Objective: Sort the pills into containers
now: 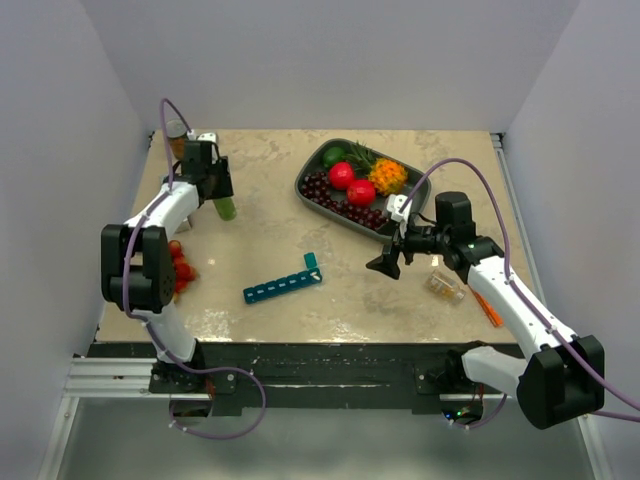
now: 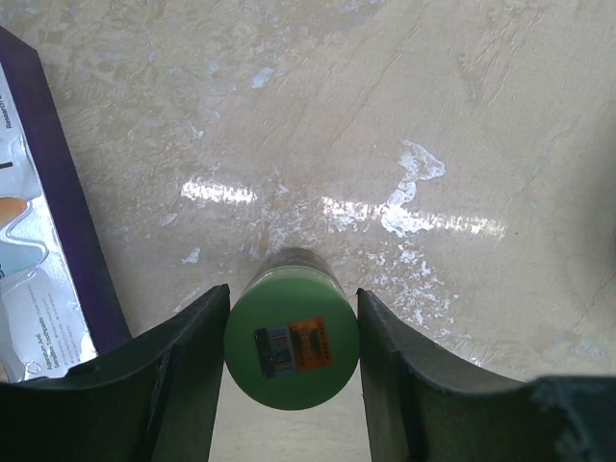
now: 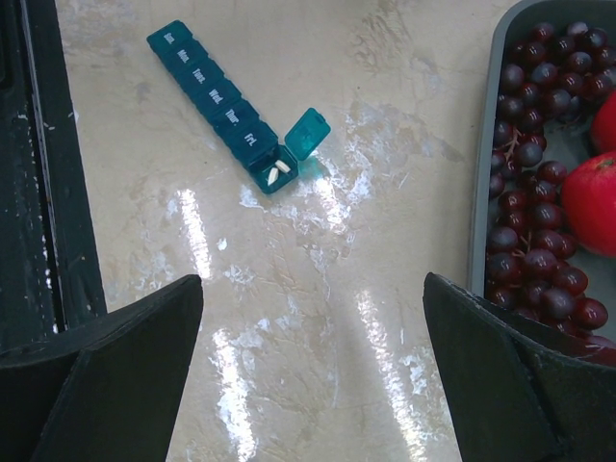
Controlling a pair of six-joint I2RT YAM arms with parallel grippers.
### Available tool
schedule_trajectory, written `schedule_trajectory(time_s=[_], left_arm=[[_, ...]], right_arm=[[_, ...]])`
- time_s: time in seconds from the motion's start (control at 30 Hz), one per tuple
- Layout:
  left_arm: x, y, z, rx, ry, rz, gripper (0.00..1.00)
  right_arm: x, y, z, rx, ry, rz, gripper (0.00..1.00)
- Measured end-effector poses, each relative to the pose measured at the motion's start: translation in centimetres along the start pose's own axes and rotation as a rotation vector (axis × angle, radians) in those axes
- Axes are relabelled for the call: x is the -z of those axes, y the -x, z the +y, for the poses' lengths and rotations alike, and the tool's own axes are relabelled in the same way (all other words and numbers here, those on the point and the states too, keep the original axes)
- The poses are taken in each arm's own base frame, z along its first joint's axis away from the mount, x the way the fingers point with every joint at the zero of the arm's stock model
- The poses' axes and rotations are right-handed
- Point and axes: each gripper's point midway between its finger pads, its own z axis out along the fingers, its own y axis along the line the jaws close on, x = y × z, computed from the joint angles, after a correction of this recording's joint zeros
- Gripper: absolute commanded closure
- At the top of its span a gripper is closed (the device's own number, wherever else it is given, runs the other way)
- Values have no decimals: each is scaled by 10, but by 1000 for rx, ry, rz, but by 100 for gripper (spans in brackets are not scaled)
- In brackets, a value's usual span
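- Step in hand, as I judge it: fetching pills. The pill organizer (image 1: 283, 285) lies mid-surface toward the near edge, with 1 end lid (image 3: 308, 133) flipped up and 2 white pills (image 3: 278, 172) in that compartment.
- The left pincer (image 1: 220, 195), near the far-left corner, is clamped partway closed on a green bottle (image 2: 292, 351), both fingers against its sides (whether the bottle rests on the surface is hard to tell).
- The right pincer (image 3: 313, 327) hangs fully spread and empty between the organizer and the fruit tray (image 3: 478, 192), touching nothing.
- The next move calls for letting go of the bottle near the far-left corner.
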Motion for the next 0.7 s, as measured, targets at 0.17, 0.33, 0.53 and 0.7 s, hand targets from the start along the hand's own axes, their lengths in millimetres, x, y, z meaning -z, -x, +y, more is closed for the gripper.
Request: schedule_trajectory(time_s=[0.17,0.33,0.53,0.7], left_arm=[[-3,3,1,-7,2,0,89],[-2,2,1,-15,3,9,45],[6,12,1,-11,-5,21,17],[27,42,-4,-2,-38,-49,12]], right_arm=[[1,0,-1,-2,-4,0,1],[1,-1,-2,-3,-7,0,1],[2,-3,-2,-7,-9,3,1],[2,-4,-2,-8,-11,2,1]])
